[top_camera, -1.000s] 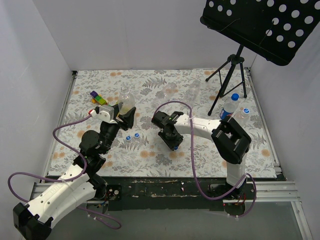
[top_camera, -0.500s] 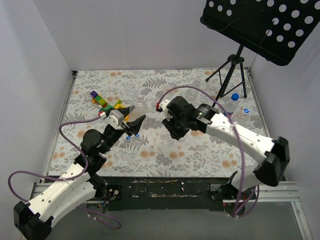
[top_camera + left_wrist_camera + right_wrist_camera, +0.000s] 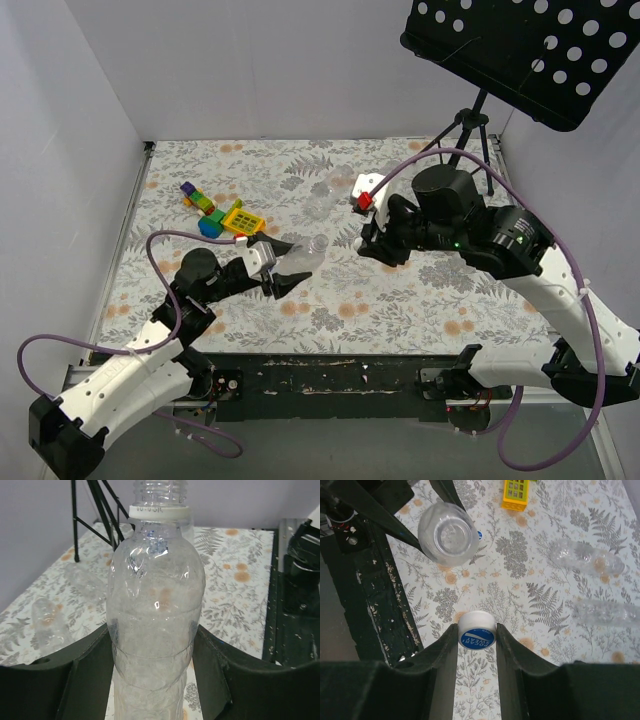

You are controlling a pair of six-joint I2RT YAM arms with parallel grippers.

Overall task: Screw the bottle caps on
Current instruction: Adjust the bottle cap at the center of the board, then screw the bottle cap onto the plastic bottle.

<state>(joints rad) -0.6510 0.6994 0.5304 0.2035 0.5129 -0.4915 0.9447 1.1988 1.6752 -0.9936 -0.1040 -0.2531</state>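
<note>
My left gripper (image 3: 290, 268) is shut on a clear, label-free bottle (image 3: 306, 254) and holds it tilted above the table, neck pointing right. In the left wrist view the bottle (image 3: 155, 605) fills the gap between the fingers (image 3: 87, 675), with its white neck ring (image 3: 160, 512) and open threaded mouth at the top. My right gripper (image 3: 374, 243) hovers right of the bottle's mouth. It is shut on a white cap with a blue top (image 3: 476, 630). The right wrist view shows the held bottle (image 3: 448, 534) end-on. A blue cap (image 3: 479, 535) lies on the table behind it.
Colourful toy blocks (image 3: 216, 212) lie at the left back, the yellow one also in the right wrist view (image 3: 515, 495). Two more clear bottles (image 3: 587, 557) (image 3: 610, 612) lie on the floral cloth. A black music stand on a tripod (image 3: 465, 130) is at the back right.
My left gripper has swung the bottle forward and right, tilting it down. My right arm has risen and moved right and back with the cap, now covering the labelled bottle's spot.
</note>
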